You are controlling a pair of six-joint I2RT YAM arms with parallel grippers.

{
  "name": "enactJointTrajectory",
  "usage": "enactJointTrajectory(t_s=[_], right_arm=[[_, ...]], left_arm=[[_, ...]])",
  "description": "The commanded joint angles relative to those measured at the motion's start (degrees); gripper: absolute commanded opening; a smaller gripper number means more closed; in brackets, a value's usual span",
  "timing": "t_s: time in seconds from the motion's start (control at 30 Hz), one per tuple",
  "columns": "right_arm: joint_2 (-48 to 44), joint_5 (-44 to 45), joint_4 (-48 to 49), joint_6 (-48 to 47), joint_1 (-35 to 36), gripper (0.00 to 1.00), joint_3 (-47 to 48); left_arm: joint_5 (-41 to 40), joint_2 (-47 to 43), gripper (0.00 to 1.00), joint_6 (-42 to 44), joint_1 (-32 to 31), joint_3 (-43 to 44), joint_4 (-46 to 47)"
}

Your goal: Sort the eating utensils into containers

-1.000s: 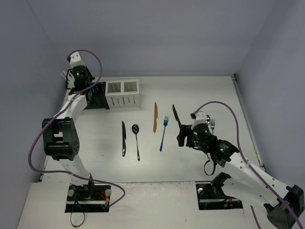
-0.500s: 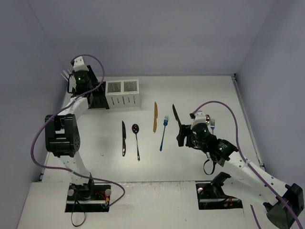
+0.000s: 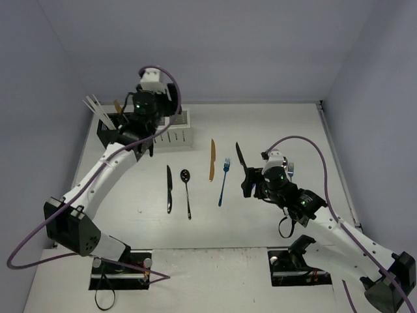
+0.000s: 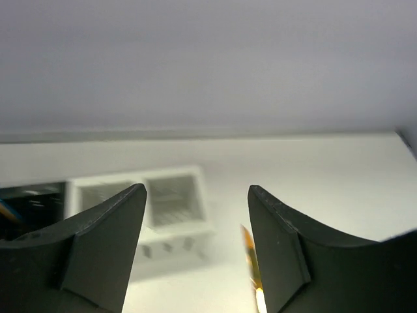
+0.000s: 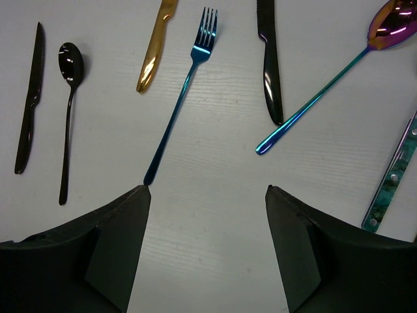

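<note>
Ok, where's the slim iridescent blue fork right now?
In the top view the slim iridescent blue fork lies flat on the table, right of centre, between the gold knife and the black knife further right.

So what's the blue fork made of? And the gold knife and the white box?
The blue fork looks like polished metal with a shiny blue coating: it glints and shifts toward teal. The gold knife seems metal too, with a mirror-like gold finish. The white box is blurry; its matte, slotted walls suggest plastic or painted metal.
</note>
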Motion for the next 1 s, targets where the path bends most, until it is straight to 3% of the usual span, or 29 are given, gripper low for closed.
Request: enactJointTrajectory(t_s=[0.0,0.17,0.37,0.73,0.97], right_arm=[[-2.5,3.3,1.6,2.5,-0.4,0.68,1.3],[-7.1,5.0,1.4,4.2,-0.4,0.68,0.1],[-14.8,7.0,0.0,4.5,-0.4,0.68,0.2],[-19.1,8.7,-2.6,4.5,-0.4,0.69,0.6],[-18.6,8.7,-2.6,4.4,-0.4,0.69,0.5]], left_arm=[[3.4,0.1,0.61,-6.1,-8.5,1.0,-18.8],[5.7,4.9,0.6,-10.6,-17.1,0.4,-23.2],[8.3,17.6,0.6,-14.3,-22.8,4.0,-27.0],[6.2,30.7,0.45,-17.1,-25.2,8.8,-27.8],[4.4,35.1,0.41,-17.9,-25.3,12.3,-28.3]])
